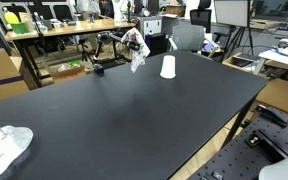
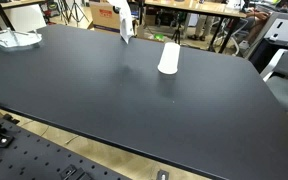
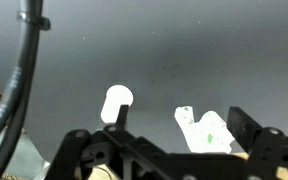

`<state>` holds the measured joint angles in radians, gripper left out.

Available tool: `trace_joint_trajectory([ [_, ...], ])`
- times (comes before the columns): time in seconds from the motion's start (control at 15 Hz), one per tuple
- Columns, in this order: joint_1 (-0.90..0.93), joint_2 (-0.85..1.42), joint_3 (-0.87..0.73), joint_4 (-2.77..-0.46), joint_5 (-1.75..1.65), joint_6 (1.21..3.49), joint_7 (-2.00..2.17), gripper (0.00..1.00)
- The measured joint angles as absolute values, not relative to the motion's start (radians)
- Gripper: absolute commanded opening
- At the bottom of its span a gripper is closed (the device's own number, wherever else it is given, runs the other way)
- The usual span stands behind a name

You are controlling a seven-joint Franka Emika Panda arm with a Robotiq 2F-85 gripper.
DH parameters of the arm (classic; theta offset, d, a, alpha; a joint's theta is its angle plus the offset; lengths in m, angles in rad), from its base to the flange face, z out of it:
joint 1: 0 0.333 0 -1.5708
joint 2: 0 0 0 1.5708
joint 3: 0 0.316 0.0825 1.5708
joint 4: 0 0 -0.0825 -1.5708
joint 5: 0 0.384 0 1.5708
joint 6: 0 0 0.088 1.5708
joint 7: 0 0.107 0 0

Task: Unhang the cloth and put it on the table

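The black table (image 1: 134,120) fills nearly all of both exterior views, its top bare over most of its spread, so there is plenty of room to lay something down. At its far edge the white cloth (image 1: 134,47) hangs off a dark stand (image 1: 106,48), draped and clear of the tabletop; the task's thing is therefore not yet unhung. A crumpled white heap (image 1: 4,145) lies at another corner, well apart from the cloth. A white cup (image 1: 168,67) stands near the cloth, between it and the open middle of the table, which I judge an obstacle to steer around. In the wrist view the gripper (image 3: 177,125) looks across the table towards cup and cloth, its jaws spread wide with nothing between them, seemingly lined up for an approach. A black cable (image 3: 24,60) runs down the side of that view
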<state>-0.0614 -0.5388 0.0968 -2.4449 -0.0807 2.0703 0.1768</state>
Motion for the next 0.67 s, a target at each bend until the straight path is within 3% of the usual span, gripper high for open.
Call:
trace_joint_trajectory([
  [0.67, -0.061, -0.539, 0.097, -2.445, -0.081, 2.071, 0.177, 1.0],
])
